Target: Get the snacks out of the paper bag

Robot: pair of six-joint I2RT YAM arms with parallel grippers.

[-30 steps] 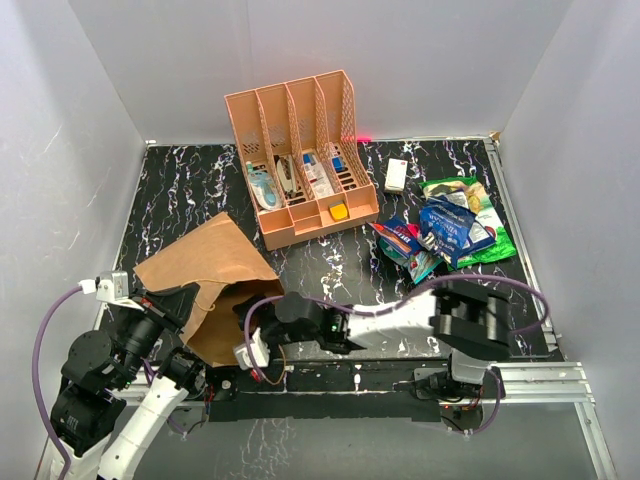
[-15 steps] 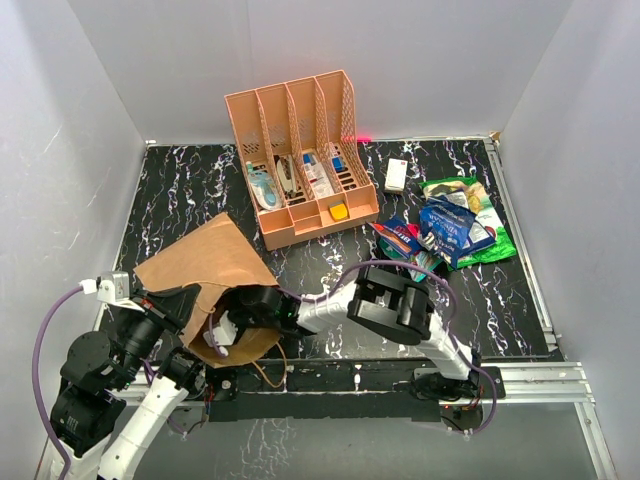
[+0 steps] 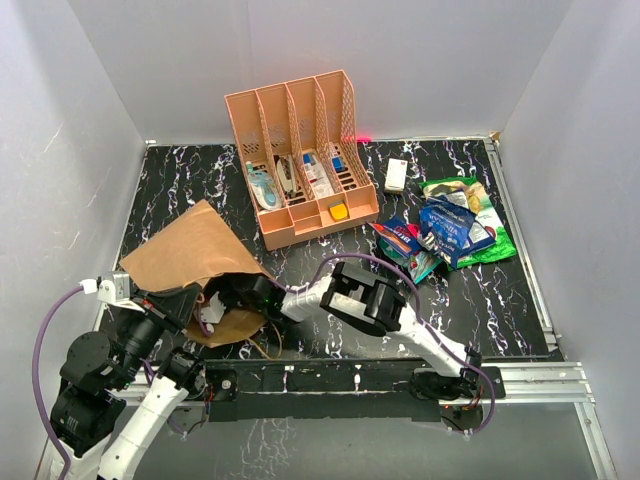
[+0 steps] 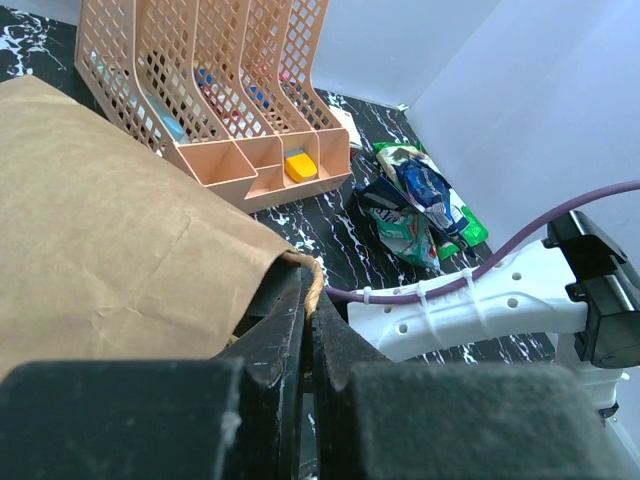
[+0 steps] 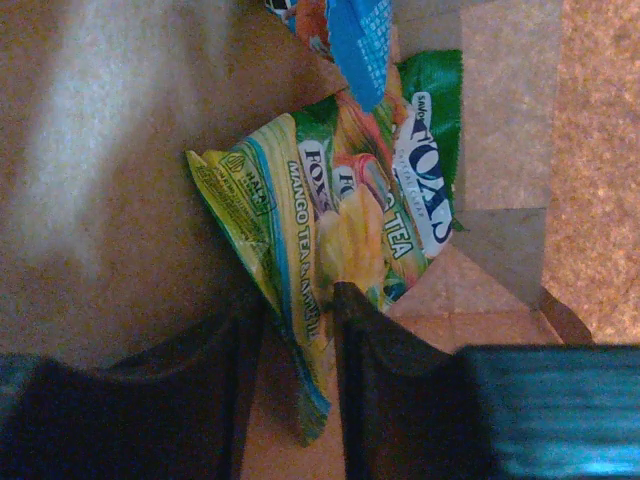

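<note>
The brown paper bag lies on its side at the near left, mouth toward the arms. My left gripper is shut on the bag's rim and holds the mouth up. My right arm reaches into the mouth, so its gripper is hidden in the top view. Inside the bag, my right gripper is closing on a yellow-green snack packet, whose lower corner sits between the fingers. A blue packet lies deeper in. Several other snacks are piled on the table at the right.
An orange slotted rack with small items stands at the back centre. A white box lies to its right. The right arm's purple cable runs across in front of the bag's mouth. White walls close in on all sides.
My right arm has pushed further left into the bag, and its jaws have narrowed around the yellow-green packet. The bag has shifted a little to the left. The left gripper keeps its hold.
</note>
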